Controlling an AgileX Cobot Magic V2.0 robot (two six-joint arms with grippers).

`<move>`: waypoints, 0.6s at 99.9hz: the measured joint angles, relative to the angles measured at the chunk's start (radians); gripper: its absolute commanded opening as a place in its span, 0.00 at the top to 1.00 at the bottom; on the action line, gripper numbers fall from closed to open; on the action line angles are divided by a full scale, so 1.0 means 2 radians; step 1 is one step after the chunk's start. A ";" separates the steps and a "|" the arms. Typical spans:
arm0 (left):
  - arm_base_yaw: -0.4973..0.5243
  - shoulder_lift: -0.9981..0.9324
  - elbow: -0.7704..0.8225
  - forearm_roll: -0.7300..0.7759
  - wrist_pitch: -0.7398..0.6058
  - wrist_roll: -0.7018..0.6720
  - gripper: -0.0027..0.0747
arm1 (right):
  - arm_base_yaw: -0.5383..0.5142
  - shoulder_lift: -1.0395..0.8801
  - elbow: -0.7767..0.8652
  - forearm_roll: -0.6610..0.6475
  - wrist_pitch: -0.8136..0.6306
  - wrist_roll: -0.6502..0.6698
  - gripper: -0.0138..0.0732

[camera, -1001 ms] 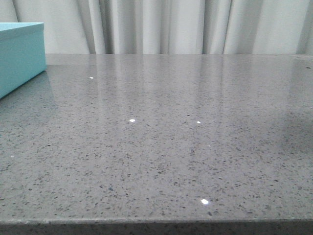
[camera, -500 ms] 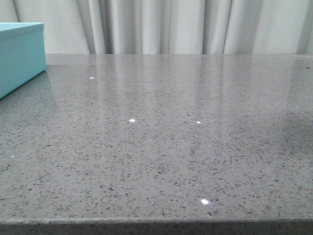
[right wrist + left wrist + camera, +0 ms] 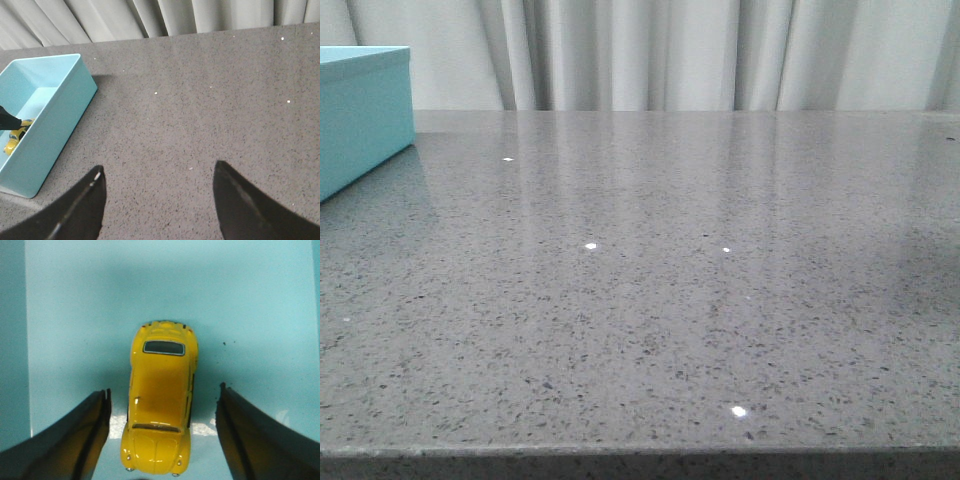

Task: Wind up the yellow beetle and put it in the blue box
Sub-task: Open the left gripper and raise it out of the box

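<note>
At the far left of the front view, one corner of the blue box (image 3: 360,110) stands on a grey speckled table (image 3: 660,300), its turquoise side wall flat and matte, with pale pleated curtains (image 3: 670,50) hanging behind the table's far edge. No arm shows in that view. Seen from the left wrist camera, the yellow beetle (image 3: 161,397) sits on its wheels on the turquoise floor of the box, viewed from above, with its dark rear window, glossy roof and rounded bonnet all showing. The left gripper (image 3: 162,435) hangs over the car with its two dark fingers (image 3: 75,437) spread wide, one on each side of the body and clear of it, so the claw holds nothing. Seen from the right wrist camera, the box lies open at one side of the table, and a patch of the yellow car shows inside it beside a dark fingertip of the left claw. The right gripper (image 3: 159,200) hovers over bare table well apart from the box, its dark fingers (image 3: 250,210) set wide apart and holding nothing.
</note>
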 measured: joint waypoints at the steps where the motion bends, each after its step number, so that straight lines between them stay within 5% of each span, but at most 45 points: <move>1: 0.000 -0.002 0.000 -0.001 0.000 0.001 0.40 | 0.000 0.000 0.000 -0.002 -0.001 0.000 0.30; 16: 0.000 -0.040 0.000 -0.033 -0.010 0.023 0.53 | 0.000 -0.026 0.012 -0.032 -0.010 0.000 0.34; 48: 0.000 -0.181 0.071 -0.112 -0.030 0.071 0.99 | 0.000 -0.086 0.058 -0.073 -0.010 0.000 0.89; 60: 0.000 -0.240 0.115 -0.156 -0.033 0.090 0.99 | 0.000 -0.100 0.079 -0.084 -0.014 0.000 0.98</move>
